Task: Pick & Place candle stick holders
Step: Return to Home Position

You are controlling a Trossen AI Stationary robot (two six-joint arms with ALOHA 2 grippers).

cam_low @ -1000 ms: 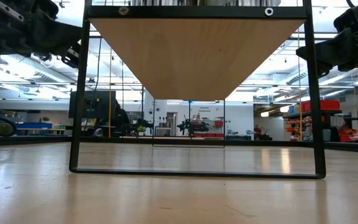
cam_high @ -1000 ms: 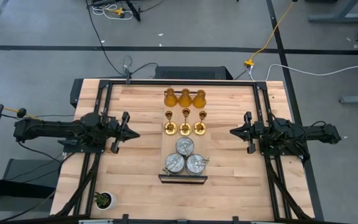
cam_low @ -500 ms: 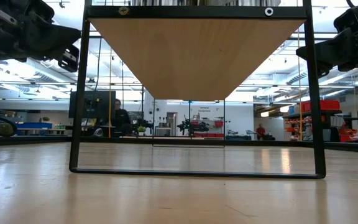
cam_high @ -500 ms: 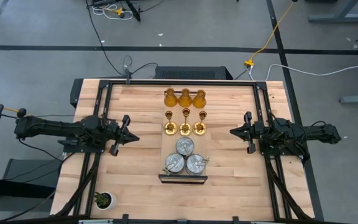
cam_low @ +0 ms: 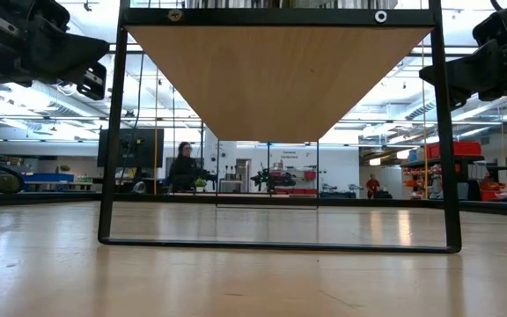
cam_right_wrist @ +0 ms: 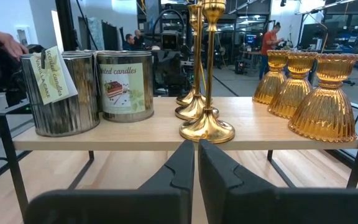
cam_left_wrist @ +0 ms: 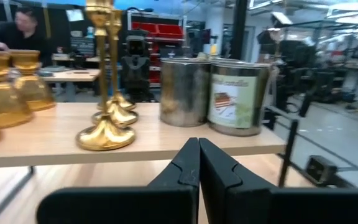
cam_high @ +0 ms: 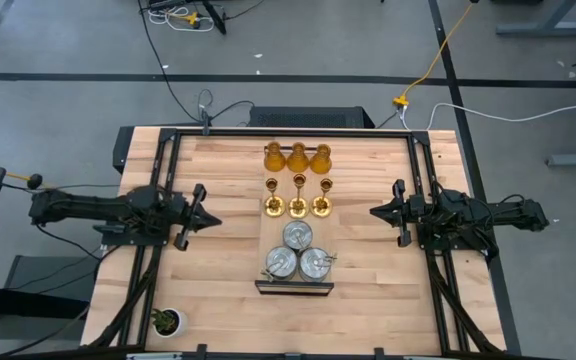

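The wooden table (cam_high: 218,290) carries a raised wooden shelf (cam_high: 268,232) on a black frame at its middle; in the low view only the underside of the board (cam_low: 275,79) shows. The left arm (cam_high: 98,210) lies stretched out level on its side of the table, and the right arm (cam_high: 478,215) mirrors it on the other side, both pointing inward at the shelf and well apart from it.

The left gripper (cam_high: 206,215) hangs in the air beside the shelf with its 2 fingers pressed together and nothing between them. The right gripper (cam_high: 376,213) faces it from the opposite side, fingers likewise brought together and empty.

All 9 holders stand upright on the shelf in 3 groups. The 3 silver tins (cam_high: 299,235) sit at the near end in a triangle, 1 ahead and 2 side by side behind it, touching or nearly so. The 3 amber holders (cam_high: 297,158) form a tight row at the far end. Between those groups, the 3 gold holders (cam_high: 298,205) stand in a row on round bases.

A small potted plant (cam_high: 167,322) sits at the table's near left corner. A person (cam_low: 183,165) shows in the room beyond.
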